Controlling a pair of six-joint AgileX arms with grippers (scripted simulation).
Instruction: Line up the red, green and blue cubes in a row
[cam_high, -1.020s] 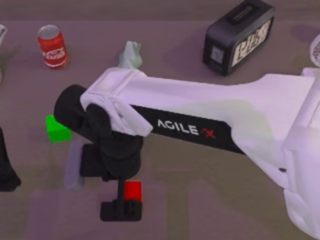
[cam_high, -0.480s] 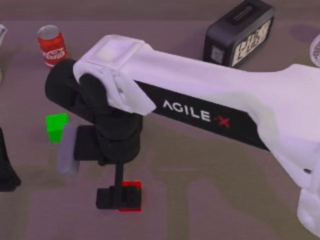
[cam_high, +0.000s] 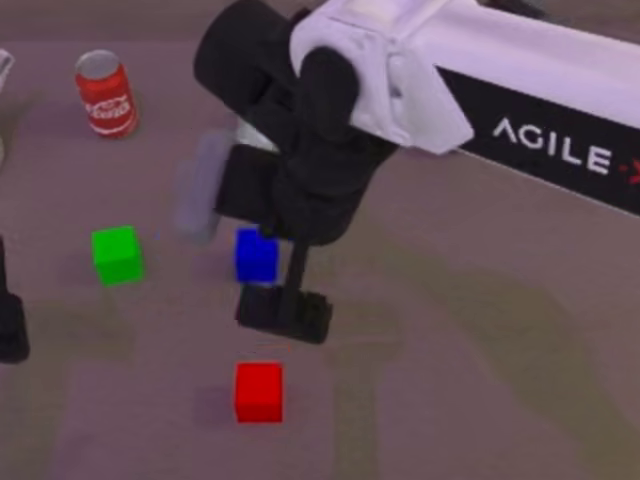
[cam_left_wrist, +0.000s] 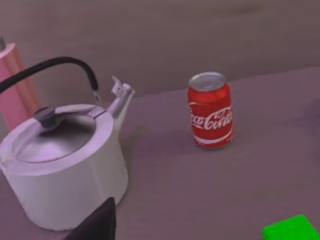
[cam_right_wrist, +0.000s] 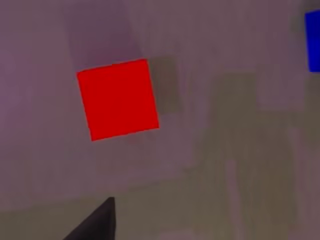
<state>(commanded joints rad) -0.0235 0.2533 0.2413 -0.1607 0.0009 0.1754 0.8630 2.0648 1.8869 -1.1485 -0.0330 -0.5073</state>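
The red cube lies alone on the table near the front edge, and shows in the right wrist view. Behind it sits the blue cube, also at the edge of the right wrist view. The green cube rests to the left of the blue one, level with it, and shows in the left wrist view. My right gripper hangs open above the table between the blue and red cubes, holding nothing; one fingertip shows. My left gripper is parked at the left edge, open.
A red soda can stands at the back left, also in the left wrist view. A white kettle with a black handle and a pink cylinder stand to its left. My right arm spans the back right.
My right gripper has let go of the red cube, risen and pulled back toward the far side. The red cube stays on the table, and the blue cube now shows.
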